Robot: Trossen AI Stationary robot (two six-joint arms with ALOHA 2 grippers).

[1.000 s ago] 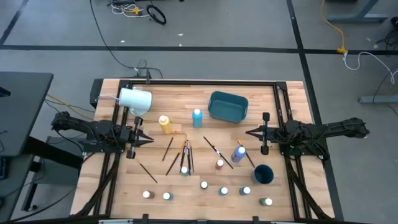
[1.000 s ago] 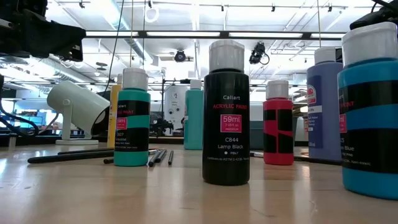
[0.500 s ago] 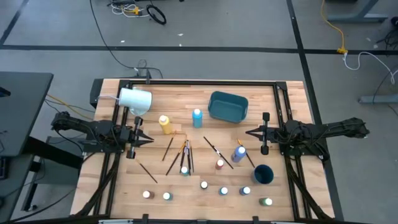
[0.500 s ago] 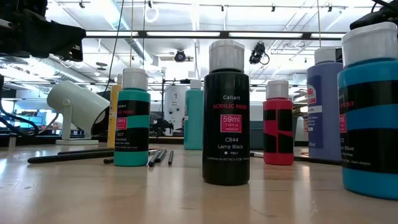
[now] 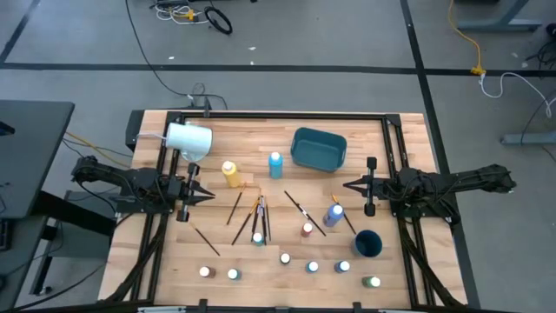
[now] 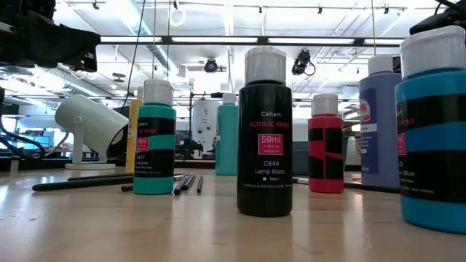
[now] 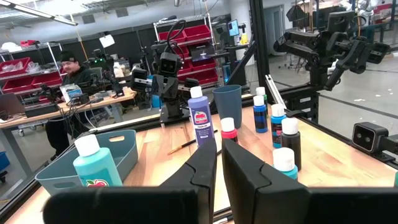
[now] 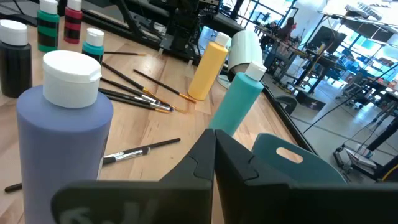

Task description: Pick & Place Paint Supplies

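A wooden table (image 5: 261, 139) carries a teal bin (image 5: 319, 148) toward its back edge, the landmark for everything else. Left of the bin stand a blue bottle (image 5: 275, 164) and a yellow bottle (image 5: 231, 174); in front lie brushes (image 5: 261, 217) and small paint bottles (image 5: 285, 258). The left gripper (image 5: 201, 194) and right gripper (image 5: 352, 184) flank the bin, both pinched together, empty. Judgement: open wide, then descend squarely over one item.

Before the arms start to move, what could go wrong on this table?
The small paint bottles stand close together, so reaching for one may knock over a neighbour. A few of the brushes lie bunched together; a pinch could lift several or slip off. The white lamp stands on its base and might tip if bumped.
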